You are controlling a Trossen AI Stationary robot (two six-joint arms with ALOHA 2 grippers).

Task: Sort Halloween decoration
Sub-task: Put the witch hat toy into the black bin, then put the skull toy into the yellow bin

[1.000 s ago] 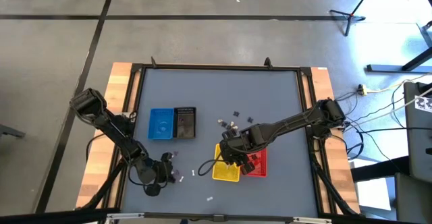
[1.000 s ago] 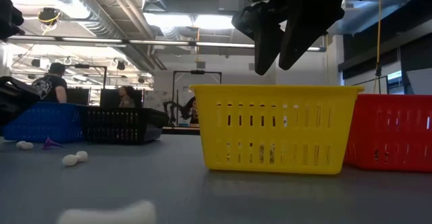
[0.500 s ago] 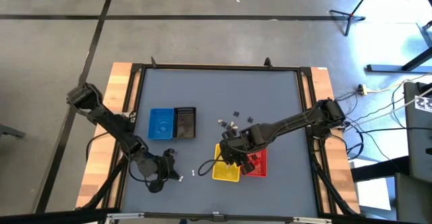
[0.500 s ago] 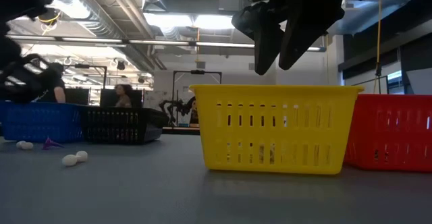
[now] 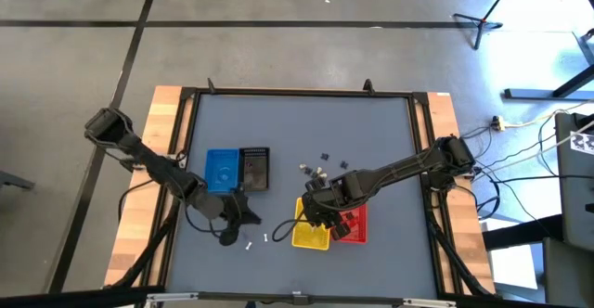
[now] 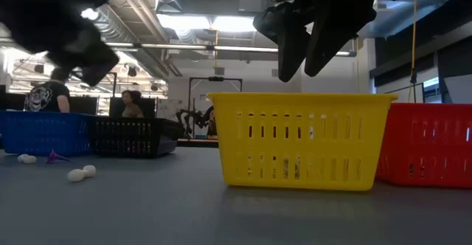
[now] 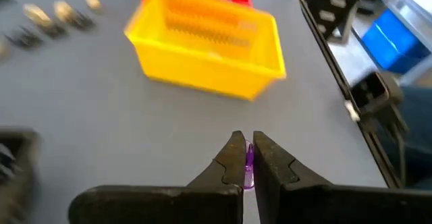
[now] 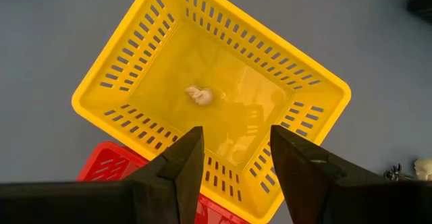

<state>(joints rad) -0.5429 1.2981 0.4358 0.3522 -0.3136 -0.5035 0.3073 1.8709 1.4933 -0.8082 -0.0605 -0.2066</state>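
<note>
Purple trinket point(image 7: 249, 164) sits pinched in the left gripper point(image 7: 247, 160); right gripper point(image 8: 231, 158), fingers spread, hangs over yellow basket point(image 8: 135, 55) holding seemingly 1 tan trinket point(image 8: 198, 95).

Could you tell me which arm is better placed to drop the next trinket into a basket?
The left, I think: its hand is shut on a purple trinket. The right hand hangs open and empty above the yellow basket.

Left gripper point(image 7: 246, 158) raised near the table's front, fingers pinched nearly together; right gripper point(image 8: 233, 158) hovering mid-right, fingers spread.
</note>
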